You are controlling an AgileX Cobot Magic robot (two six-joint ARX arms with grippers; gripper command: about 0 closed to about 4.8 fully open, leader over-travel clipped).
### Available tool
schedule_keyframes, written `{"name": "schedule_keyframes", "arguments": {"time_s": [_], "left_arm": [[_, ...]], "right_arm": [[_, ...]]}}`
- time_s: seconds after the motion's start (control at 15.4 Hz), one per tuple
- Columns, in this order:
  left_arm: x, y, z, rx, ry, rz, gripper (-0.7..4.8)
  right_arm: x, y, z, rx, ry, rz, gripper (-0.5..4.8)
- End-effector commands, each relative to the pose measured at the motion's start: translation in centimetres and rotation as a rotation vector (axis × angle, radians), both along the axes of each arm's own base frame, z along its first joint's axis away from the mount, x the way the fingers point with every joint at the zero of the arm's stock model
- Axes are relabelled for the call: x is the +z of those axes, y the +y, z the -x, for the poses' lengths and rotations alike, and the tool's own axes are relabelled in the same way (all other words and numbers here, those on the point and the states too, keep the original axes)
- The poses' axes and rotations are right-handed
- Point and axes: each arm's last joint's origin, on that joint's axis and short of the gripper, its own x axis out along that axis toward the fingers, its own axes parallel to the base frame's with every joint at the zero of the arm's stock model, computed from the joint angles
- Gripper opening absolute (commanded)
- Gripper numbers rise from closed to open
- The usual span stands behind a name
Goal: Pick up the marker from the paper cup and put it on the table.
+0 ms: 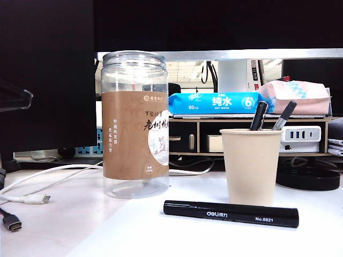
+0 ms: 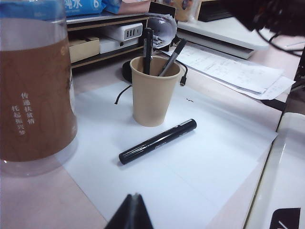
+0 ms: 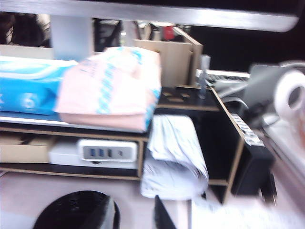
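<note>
Lying flat on the white bench [image 1: 64,225], the marker [image 1: 231,213] rested just in front of the paper cup [image 1: 251,166], its "deli" print facing the exterior camera. Two other black markers [image 1: 259,115] stood tilted inside the cup, their tips above the rim. A tall clear jar [image 1: 135,124] with a brown label stood beside the cup, apart from it. Behind both ran a dark wooden shelf unit [image 1: 193,128] carrying a blue wipes pack [image 1: 217,103] and a pink pack [image 1: 295,97]. The left pincer [image 2: 131,212] appeared in its wrist view as a dark tip low over the bench, well apart from the marker; its jaws were together. The right pincer [image 3: 136,214] faced the shelf unit, jaws apart and holding nothing.
</note>
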Motion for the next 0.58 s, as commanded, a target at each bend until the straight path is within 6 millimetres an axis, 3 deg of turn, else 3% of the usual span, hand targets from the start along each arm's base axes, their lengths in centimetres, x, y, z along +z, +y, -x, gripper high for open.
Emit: {"name": "schedule_keyframes", "arguments": {"time_s": [0.06, 0.26, 0.39, 0.58], "left_arm": [[-0.12, -0.01, 0.04, -0.01, 0.006, -0.008, -0.04], [-0.12, -0.01, 0.04, -0.01, 0.006, -0.008, -0.04], [-0.12, -0.02, 0.04, -0.01, 0.006, -0.008, -0.04], [-0.12, -0.01, 0.04, -0.01, 0.006, -0.008, -0.04]], "right_arm": [[-0.24, -0.3, -0.02, -0.1, -0.009, -0.075, 1.18], [-0.23, -0.38, 0.0, -0.132, -0.011, -0.082, 1.16], [0.03, -0.04, 0.18, -0.016, -0.038, -0.07, 0.49], [0.16, -0.01, 0.33, -0.011, -0.054, -0.042, 0.47]]}}
